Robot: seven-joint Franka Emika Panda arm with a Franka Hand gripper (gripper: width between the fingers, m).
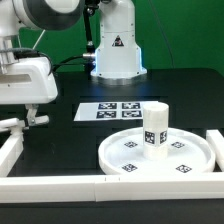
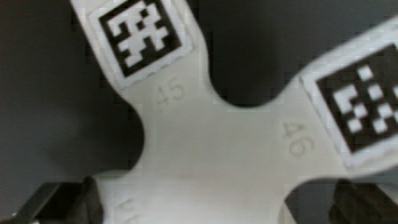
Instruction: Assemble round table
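Observation:
The round disc (image 1: pixel 193 166) lies flat at the exterior view's right. The short cylinder leg (image 1: pixel 156 130) stands upright on its middle, tags facing the camera. The cross-shaped foot (image 2: pixel 214 130) fills the wrist view, two tagged arms spreading away from its hub. My gripper (image 2: pixel 210 206) is open, and its dark fingers (image 2: pixel 50 203) stand on either side of the hub. In the exterior view the gripper (image 1: pixel 30 118) hangs low at the far left, and I cannot make out the foot there.
The marker board (image 1: pixel 118 110) lies on the black table behind the disc. White border bars run along the front (image 1: pixel 60 182), the left (image 1: pixel 10 150) and the right (image 1: pixel 214 145). The arm's white base (image 1: pixel 117 50) stands at the back.

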